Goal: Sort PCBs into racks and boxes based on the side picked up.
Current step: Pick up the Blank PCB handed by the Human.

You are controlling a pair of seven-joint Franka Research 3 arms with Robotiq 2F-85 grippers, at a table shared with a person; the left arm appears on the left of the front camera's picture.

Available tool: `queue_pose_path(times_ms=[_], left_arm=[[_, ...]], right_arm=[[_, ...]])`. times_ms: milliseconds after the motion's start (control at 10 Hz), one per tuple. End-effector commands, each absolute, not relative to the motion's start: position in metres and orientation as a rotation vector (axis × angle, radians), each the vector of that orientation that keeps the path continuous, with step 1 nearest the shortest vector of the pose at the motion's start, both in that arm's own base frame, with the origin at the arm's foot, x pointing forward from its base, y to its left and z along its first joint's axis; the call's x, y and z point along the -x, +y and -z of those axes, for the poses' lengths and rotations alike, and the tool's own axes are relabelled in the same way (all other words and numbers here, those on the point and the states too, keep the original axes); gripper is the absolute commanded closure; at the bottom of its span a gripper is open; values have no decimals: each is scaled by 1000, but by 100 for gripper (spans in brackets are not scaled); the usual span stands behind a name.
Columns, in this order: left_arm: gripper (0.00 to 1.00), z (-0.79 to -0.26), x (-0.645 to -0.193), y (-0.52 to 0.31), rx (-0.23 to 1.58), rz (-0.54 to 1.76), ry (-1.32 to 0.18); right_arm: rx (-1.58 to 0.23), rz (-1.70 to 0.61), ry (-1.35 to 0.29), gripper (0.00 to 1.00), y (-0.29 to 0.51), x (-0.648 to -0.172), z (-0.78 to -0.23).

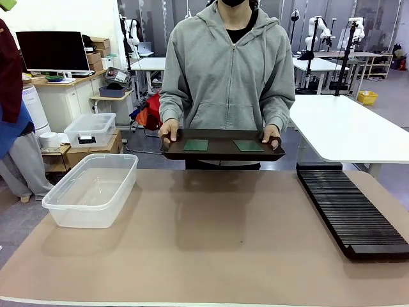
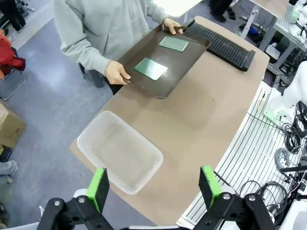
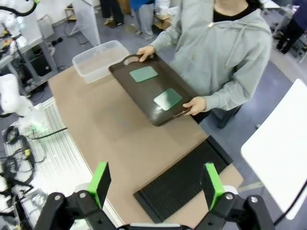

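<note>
While the left gripper (image 2: 154, 187) hangs high above the tub end of the table (image 1: 211, 256), its green-padded fingers (image 2: 99, 188) stand as wide apart as they go, empty and touching no object. It points steeply down at the table's near left corner. Below it, the clear plastic tub (image 1: 83, 217) sits on the tan tabletop close to the left edge, with its long side running away toward the person.

At the middle of the far edge, a person in a grey hooded top holds a dark brown tray (image 1: 220, 155) level. One hand (image 1: 169, 131) grips the tub-side end and the other hand (image 1: 271, 133) grips the rack-side end. The tub-side PCB (image 1: 195, 145) and the rack-side PCB (image 1: 248, 146) lie flat in the tray, green face up and well apart from each other. Neither touches a hand.

Further right, the long black slotted rack (image 1: 351, 214) lies flat on the table along its right edge, running from the far side toward the near side, well apart from the tray.

The right gripper (image 3: 156, 186) hangs high over this rack end of the table, looking down on the near end of the rack. Its jaws are spread fully wide, and it grips and touches no object
</note>
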State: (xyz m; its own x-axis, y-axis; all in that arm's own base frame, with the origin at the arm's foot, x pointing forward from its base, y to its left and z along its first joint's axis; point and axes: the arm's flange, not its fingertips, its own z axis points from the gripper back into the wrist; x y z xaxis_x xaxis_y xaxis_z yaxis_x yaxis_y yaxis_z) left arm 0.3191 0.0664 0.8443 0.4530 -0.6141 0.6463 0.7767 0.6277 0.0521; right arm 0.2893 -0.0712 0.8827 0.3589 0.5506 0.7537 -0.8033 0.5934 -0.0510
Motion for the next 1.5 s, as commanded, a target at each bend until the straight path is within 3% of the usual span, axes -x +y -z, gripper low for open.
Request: queue_pose_path(times_ms=[0,1300,1400], left_arm=[[0,-850,-303,61,219,892,-682],[0,-863,-289,63,202,897,-710],[0,-866,-285,63,187,885,-646]], right_arm=[[-432,-931,-744,0,-88,-296,-912],[-407,-902,-697,0,-92,-294,-912],[-394,-882,-655,0,-92,-287,-915]])
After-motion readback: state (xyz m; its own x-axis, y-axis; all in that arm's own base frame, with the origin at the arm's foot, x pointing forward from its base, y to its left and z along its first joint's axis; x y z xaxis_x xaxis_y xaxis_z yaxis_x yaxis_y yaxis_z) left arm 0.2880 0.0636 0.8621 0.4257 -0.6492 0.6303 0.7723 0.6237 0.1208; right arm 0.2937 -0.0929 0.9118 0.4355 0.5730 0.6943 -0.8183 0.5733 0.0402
